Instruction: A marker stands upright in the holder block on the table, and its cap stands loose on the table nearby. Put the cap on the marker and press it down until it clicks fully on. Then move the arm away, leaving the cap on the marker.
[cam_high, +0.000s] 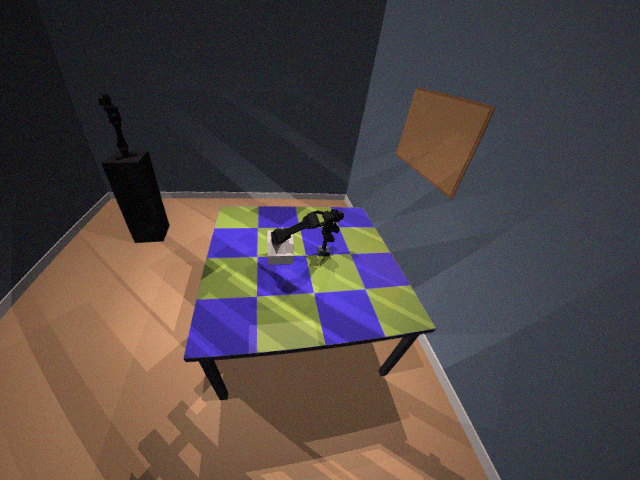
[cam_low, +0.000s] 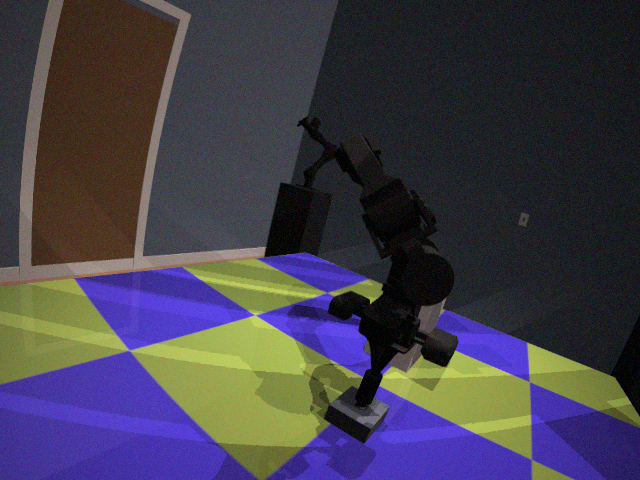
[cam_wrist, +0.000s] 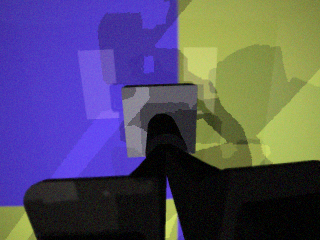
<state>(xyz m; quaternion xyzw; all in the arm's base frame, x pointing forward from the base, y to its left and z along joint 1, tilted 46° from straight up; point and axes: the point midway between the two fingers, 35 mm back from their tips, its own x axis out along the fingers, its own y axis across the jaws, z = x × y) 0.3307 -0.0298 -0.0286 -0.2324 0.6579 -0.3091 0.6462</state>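
The grey holder block (cam_high: 323, 252) (cam_low: 345, 412) (cam_wrist: 135, 127) sits on the checkered table. The black cap (cam_low: 370, 383) (cam_wrist: 161, 127) stands upright on the marker in the block, close above the block's top. The marker is hidden under the cap or too dark to tell apart, so I cannot tell how fully the cap is seated. My gripper (cam_low: 378, 367) (cam_wrist: 164, 150) is shut with nothing between its fingers. It points down, and its closed fingertips are at the top of the cap and seem to touch it.
The checkered table (cam_high: 286, 320) (cam_low: 175, 418) carries the arm's pale base block (cam_high: 280, 258) behind the holder. A black pedestal (cam_high: 136, 198) (cam_low: 297, 219) with another dark arm stands off the table. Shadows of the arm fall around the holder.
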